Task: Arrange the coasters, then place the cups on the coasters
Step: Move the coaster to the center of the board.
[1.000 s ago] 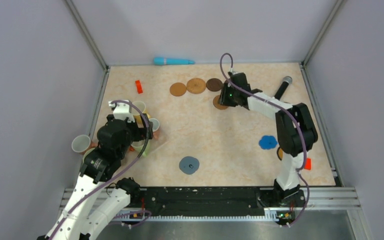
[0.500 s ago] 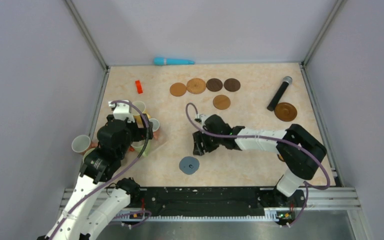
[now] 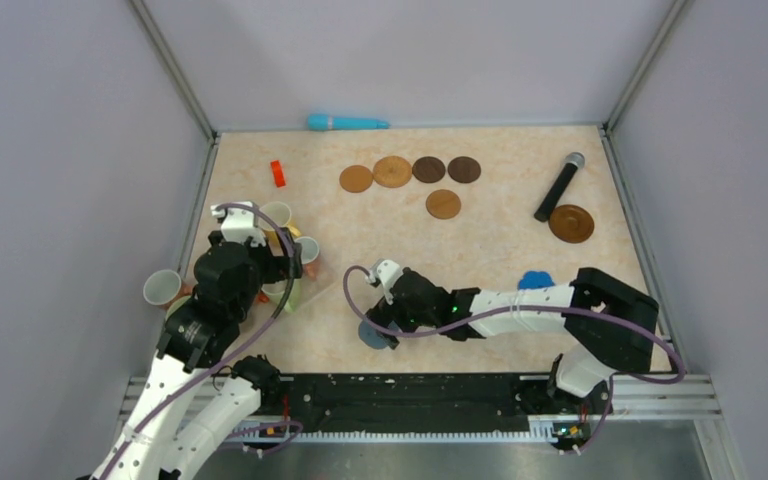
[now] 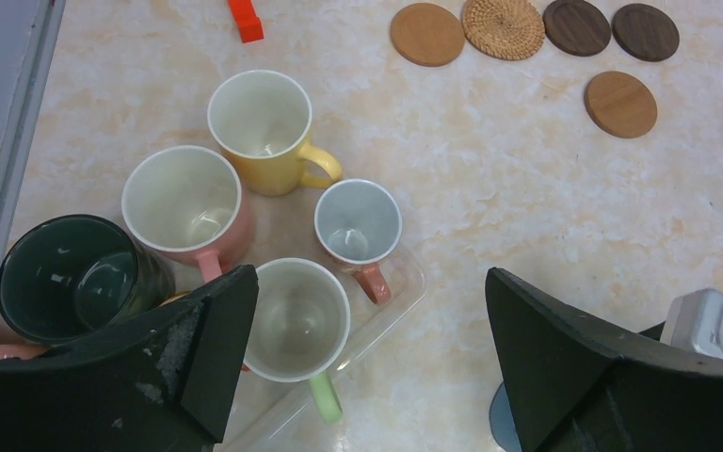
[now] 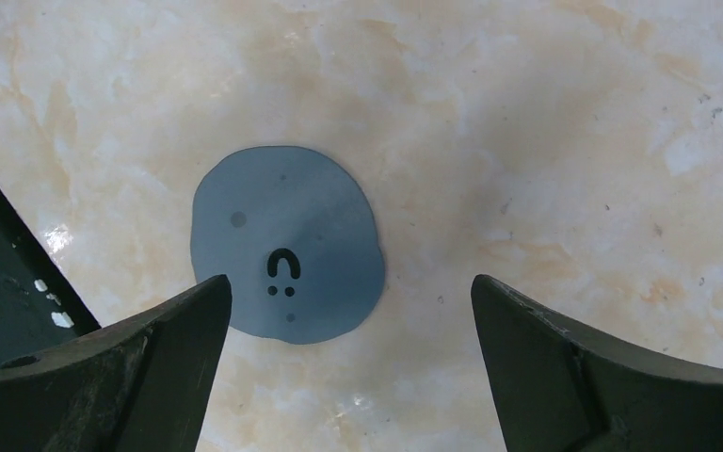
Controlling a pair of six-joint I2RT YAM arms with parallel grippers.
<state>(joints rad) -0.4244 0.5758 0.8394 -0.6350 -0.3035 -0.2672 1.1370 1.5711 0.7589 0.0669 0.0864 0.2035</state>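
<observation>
The grey-blue coaster (image 5: 287, 243) lies flat on the marbled surface (image 5: 546, 113), near its front edge and well apart from the row of brown coasters (image 3: 393, 171) at the far side. The right claw (image 5: 348, 282) hangs directly over it, released, its fingers spread to either side and touching nothing. The step in hand looks like arranging: this disc is to join the row. The next move calls for a descent and a pinch on a thin rim that lies flush and may slip.

The left claw (image 4: 367, 282) is released too, hovering over the cups (image 4: 262, 127) clustered at the left, none yet on a coaster.

The overhead view hides the grey-blue disc partly under the right wrist. The right wrist view shows it whole, with a small black mark. The left wrist view best shows the cups' empty insides.
</observation>
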